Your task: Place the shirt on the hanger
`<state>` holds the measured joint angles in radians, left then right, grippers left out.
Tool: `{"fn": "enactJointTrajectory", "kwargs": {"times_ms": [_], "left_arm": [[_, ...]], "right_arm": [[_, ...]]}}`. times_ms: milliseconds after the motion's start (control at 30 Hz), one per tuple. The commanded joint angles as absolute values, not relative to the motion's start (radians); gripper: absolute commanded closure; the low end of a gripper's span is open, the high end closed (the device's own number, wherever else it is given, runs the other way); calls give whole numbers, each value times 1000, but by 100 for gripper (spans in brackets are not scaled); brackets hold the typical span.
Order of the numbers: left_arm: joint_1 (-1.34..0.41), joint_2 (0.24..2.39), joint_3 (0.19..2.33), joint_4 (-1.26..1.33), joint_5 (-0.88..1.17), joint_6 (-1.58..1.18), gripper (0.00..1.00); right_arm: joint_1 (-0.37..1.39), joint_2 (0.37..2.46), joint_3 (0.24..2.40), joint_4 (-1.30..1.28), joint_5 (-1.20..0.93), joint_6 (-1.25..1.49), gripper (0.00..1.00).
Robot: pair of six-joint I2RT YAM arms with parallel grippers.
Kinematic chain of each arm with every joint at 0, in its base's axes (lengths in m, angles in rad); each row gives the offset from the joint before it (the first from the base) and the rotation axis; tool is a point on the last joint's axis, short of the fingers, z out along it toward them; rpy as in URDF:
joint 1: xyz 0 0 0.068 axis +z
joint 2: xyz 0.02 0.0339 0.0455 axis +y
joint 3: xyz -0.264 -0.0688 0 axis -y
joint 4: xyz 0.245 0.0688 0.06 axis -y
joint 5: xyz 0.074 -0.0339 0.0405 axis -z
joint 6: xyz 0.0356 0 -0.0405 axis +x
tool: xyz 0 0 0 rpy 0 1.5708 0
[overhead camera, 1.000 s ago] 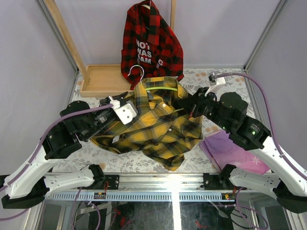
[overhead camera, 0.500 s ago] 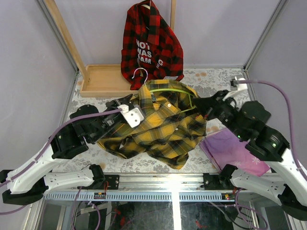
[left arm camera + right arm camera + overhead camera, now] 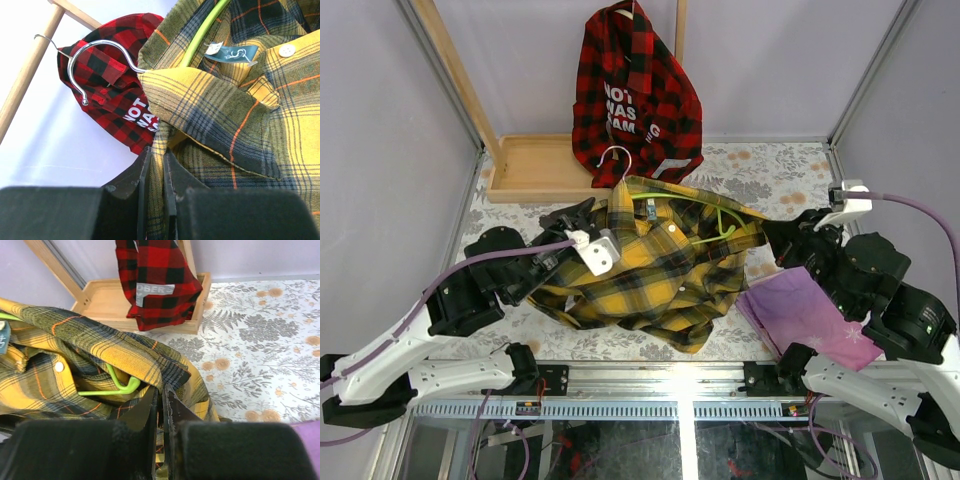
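**Lilac booth, flowered tabletop**

Closed in by pale lilac walls [image 3: 380, 100] from 9 round to 3; cornered by aluminium posts [image 3: 858, 88] at 11 and 1; floored with a grey floral tabletop [image 3: 770, 165]; furnished with a wooden rack [image 3: 530, 165] at 11, red-and-black plaid shirt [image 3: 635, 90] hung at 12; softly, evenly lit.

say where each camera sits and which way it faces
Top external: above and behind the bases, looking down at the table; left arm and right arm show, the shirt held between them.
Left wrist: at the shirt's collar, facing back past the hanger to the red shirt; left jaws pinch plaid.
Right wrist: at the shirt's right edge, facing the wooden tray; right jaws shut on plaid.
Shared: both wrists see hanger and red shirt.
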<state>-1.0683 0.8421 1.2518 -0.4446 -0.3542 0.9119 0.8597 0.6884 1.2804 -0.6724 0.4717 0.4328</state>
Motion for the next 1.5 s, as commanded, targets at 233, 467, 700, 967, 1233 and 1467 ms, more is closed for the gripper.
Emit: {"fn": "enactJointTrajectory", "kwargs": {"times_ms": [233, 467, 700, 967, 1233, 1467], "left_arm": [[-1057, 833, 1199, -225, -599, 1091, 100], [-1057, 851, 1164, -87, -606, 1137, 100], [-1070, 895, 1154, 16, -610, 1180, 100], [-1162, 921, 1104, 47, -628, 1177, 100], [-1209, 925, 1064, 83, -657, 1158, 100], [-1209, 886, 1051, 24, -575, 1050, 100]], "right_arm": [[859, 748, 1417, -749, 415, 360, 94], [861, 830, 1462, -673, 151, 471, 89], [860, 916, 1385, -447, 58, 584, 88], [860, 1043, 1480, -231, -30, 562, 88], [860, 1052, 1510, -277, -174, 463, 71], [859, 915, 1491, -543, 164, 276, 48]]}}
